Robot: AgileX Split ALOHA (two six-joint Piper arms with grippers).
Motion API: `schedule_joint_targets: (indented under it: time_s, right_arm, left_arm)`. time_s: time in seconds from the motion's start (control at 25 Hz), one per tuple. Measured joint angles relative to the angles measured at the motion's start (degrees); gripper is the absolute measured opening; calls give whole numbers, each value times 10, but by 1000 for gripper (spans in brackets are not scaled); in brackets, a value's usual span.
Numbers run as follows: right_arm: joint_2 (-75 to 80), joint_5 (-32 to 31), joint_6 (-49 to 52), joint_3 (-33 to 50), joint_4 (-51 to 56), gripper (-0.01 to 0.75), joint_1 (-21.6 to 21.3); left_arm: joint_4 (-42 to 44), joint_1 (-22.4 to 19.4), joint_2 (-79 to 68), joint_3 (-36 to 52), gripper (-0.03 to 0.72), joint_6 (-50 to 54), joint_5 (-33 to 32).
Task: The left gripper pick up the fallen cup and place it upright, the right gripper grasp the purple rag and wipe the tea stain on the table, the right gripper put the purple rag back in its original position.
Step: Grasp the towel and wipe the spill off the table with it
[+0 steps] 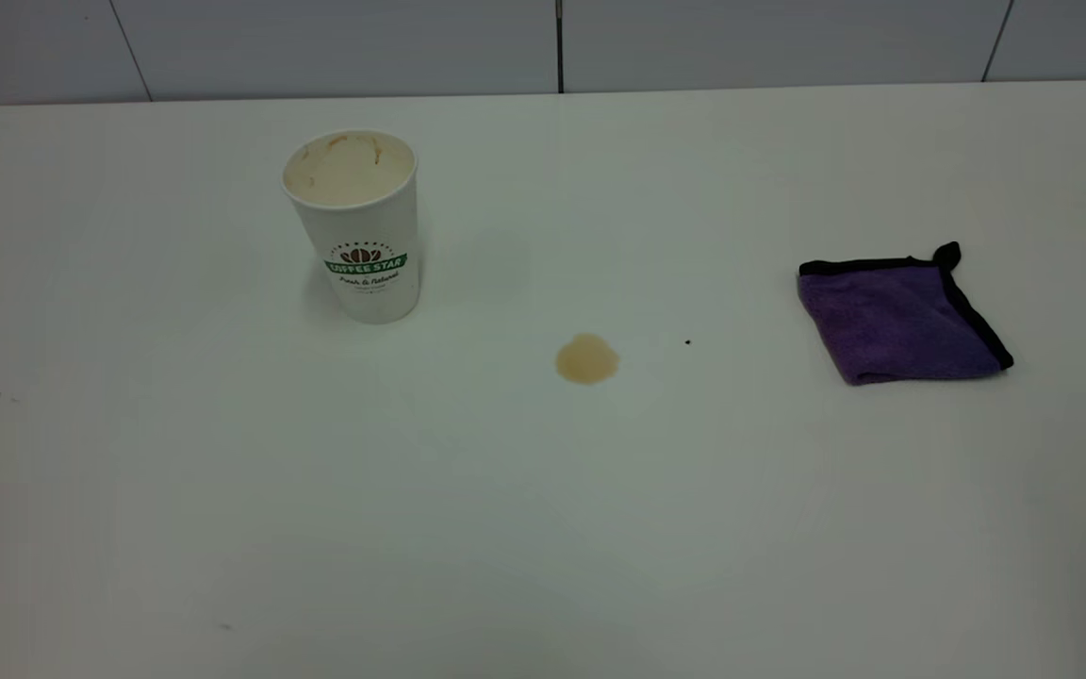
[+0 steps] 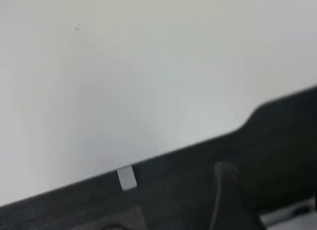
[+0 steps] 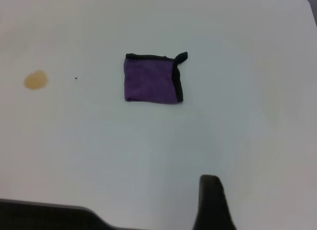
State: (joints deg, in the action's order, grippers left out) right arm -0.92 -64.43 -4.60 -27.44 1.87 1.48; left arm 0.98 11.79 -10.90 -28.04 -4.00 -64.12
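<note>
Quick count from my side: one cup (image 1: 354, 226), standing upright on the one white table (image 1: 543, 528). One purple rag (image 1: 896, 321). One tea stain (image 1: 586, 359), plus one tiny black speck (image 1: 688, 342) near it. Each of my wrist cams catches just one dark fingertip (image 3: 212, 202) at its edge.
</note>
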Motion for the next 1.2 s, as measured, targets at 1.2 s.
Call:
schedule_joint_targets:
  time_s: [1.2]
  right_arm:
    - [185, 86, -76, -71, 33, 610, 0]
  left_arm:
    - [1, -104, 120, 0, 449, 1, -14]
